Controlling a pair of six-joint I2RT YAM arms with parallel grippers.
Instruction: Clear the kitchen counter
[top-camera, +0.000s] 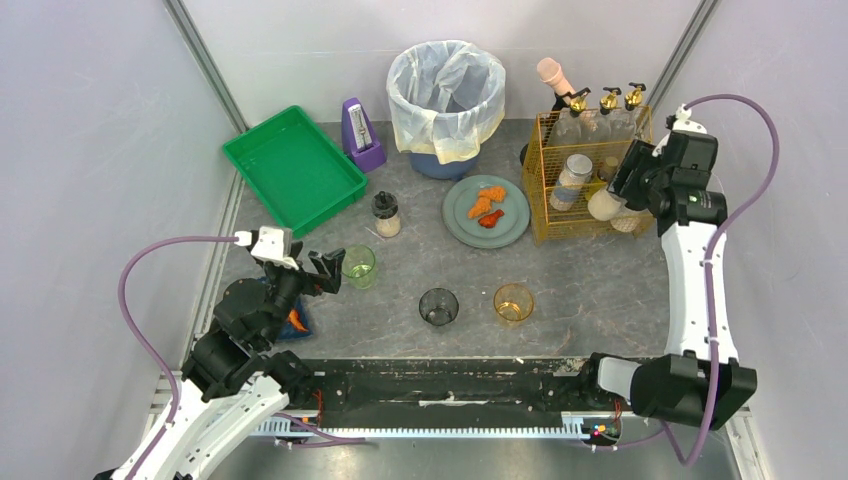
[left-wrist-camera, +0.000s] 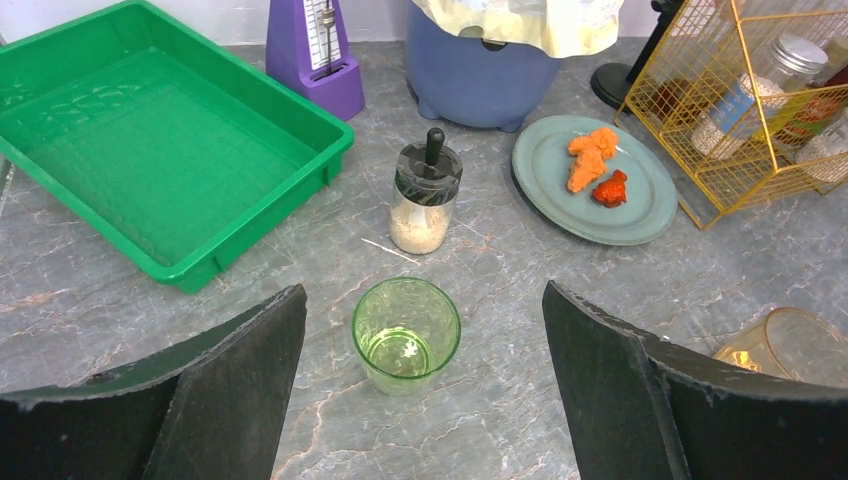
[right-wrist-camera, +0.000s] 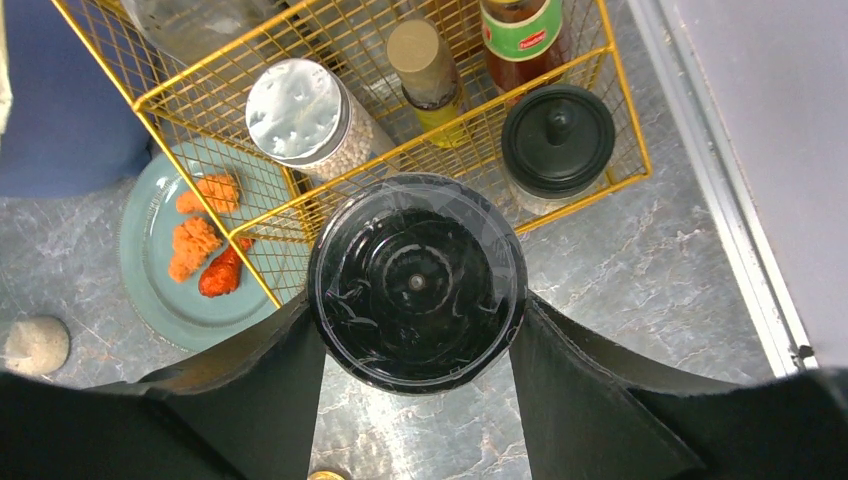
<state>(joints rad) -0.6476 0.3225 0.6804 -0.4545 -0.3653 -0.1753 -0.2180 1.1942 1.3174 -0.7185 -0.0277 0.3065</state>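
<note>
**Right gripper (right-wrist-camera: 415, 340) clamps a black-ended jar (right-wrist-camera: 415, 280) at the yellow wire basket (top-camera: 543, 180); left gripper (left-wrist-camera: 422, 300) gapes wide behind a green glass (left-wrist-camera: 406, 335).**
The jar shows below the right gripper, its pale contents visible. The dark marbled kitchen counter (top-camera: 580, 290) spreads beneath everything, partly hidden by the arms.

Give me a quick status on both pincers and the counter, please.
Left pincer open, green glass tumbler just ahead. Right pincer shut on round black-lidded jar by yellow wire basket. Dark-grey marbled kitchen counter not yet clear. Nothing blocking the tumbler.
</note>
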